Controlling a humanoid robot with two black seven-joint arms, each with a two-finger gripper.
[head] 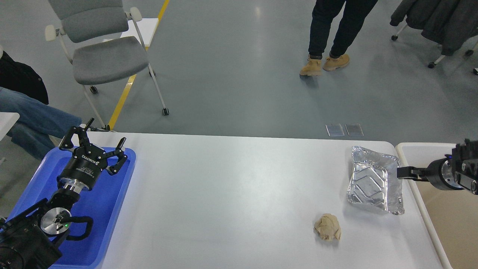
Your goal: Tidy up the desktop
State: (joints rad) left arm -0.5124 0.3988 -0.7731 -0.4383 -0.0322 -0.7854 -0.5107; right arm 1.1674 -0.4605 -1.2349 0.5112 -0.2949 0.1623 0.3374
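Note:
The white desktop (231, 194) holds a crumpled silver foil tray (375, 183) at the right and a crumpled tan paper ball (328, 226) in front of it. My left gripper (95, 144) is open and empty, hovering over the blue plastic tray (108, 213) at the left edge. My right gripper (403, 173) reaches in from the right, low over the tub's rim, with its tip just at the foil tray's right edge. It is dark and seen edge-on, so its fingers cannot be told apart.
A beige tub with a cream rim (420, 198) stands against the table's right side. A grey chair (104, 56) and a seated person's legs (33, 123) are at the back left. A standing person (328, 33) is on the floor behind the table.

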